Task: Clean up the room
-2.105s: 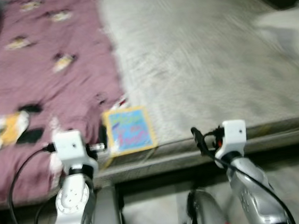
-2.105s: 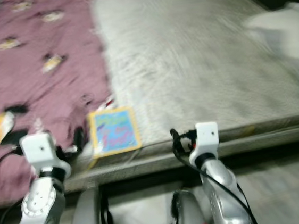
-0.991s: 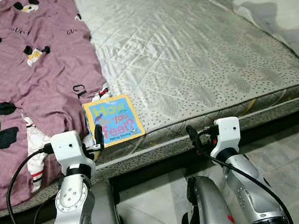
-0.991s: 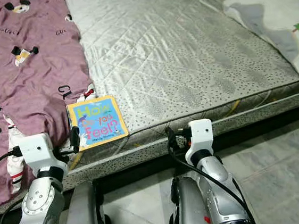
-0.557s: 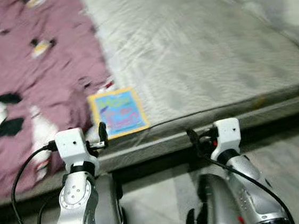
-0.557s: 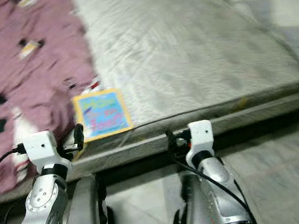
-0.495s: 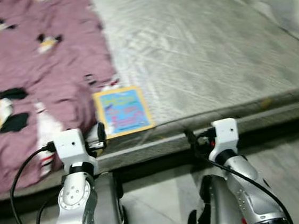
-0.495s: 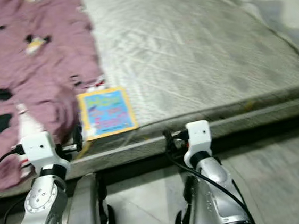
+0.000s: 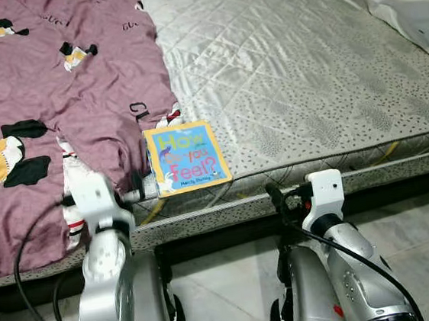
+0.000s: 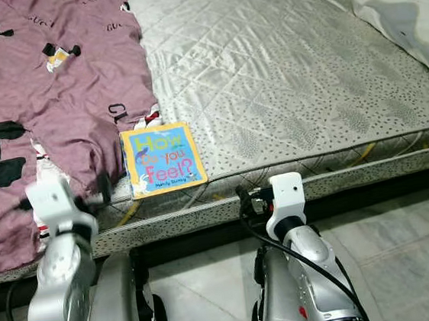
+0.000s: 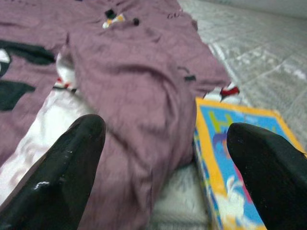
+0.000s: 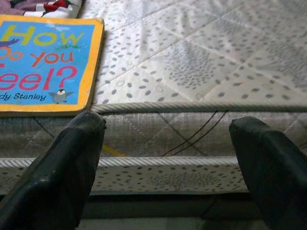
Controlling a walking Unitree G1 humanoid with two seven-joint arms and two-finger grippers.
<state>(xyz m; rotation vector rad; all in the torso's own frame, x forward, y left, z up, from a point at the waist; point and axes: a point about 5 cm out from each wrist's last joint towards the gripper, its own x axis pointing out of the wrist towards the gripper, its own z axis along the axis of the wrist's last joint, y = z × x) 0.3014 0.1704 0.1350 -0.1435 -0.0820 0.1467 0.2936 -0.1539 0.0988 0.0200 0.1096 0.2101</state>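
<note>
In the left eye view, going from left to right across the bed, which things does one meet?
Purple blanket → picture book → bare quilted mattress → white pillow at the far right.

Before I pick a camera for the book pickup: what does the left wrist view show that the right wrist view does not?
Left wrist view alone: the bulk of the purple blanket, bunched up against the book's side, seen between the open left hand's black fingers.

Right wrist view alone: the book's cover title, the mattress's corded front edge and side, and bare quilted top beyond, seen past the open right hand.

Both: the yellow-bordered book lying flat near the mattress edge.
</note>
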